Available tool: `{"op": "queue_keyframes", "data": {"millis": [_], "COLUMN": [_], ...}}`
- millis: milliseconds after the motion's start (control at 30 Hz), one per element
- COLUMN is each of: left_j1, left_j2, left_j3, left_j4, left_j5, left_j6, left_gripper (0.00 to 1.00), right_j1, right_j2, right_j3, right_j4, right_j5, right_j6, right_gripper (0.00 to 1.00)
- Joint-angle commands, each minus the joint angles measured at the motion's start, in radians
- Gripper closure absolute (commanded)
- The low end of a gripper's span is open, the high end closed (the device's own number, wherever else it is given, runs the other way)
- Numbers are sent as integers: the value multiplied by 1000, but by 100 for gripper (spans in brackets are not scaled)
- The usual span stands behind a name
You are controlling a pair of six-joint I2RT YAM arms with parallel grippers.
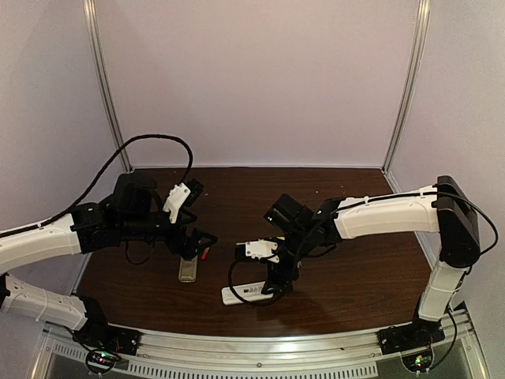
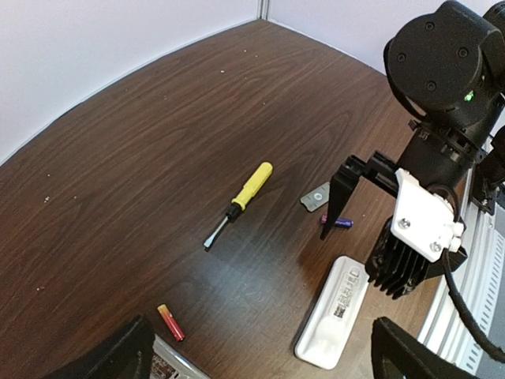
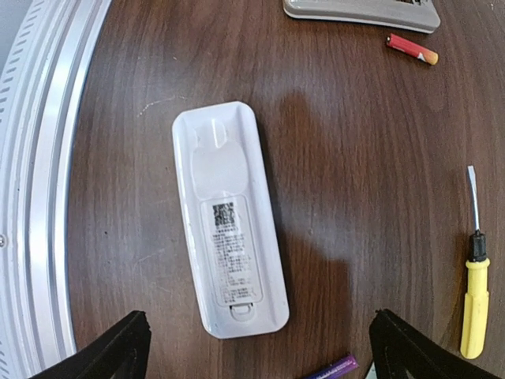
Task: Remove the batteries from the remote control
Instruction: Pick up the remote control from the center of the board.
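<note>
Your table: dark wood grain, few pale specks on surface. White remote lies flat near your front edge, back side up, printed label showing. Grey remote lies flat further to your left, only partly in view. Red battery, orange tip, lies just beside grey remote, not touching. Purple battery lies near end of white remote, apart from it. Small grey cover plate sits just beside purple battery. Yellow-handled screwdriver lies flat near cover plate, apart from both remotes.
</note>
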Motion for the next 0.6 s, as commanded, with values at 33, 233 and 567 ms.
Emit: {"op": "queue_keyframes", "data": {"millis": [33,233,567], "left_j1": [8,8,8], "left_j2": [-38,-57,-76], "left_j3": [-29,-45,-49], "left_j4": [10,19,13], "left_j5": [20,16,8], "left_j6": [-24,-44,-54], "left_gripper": [3,3,3], "right_j1": [25,62,93], "right_j2": [37,84,133], "right_j3": [-8,-2,-17], "right_j4": [74,102,141], "right_j5": [7,69,110], "right_j6": [23,22,39], "right_gripper": [2,4,15]}}
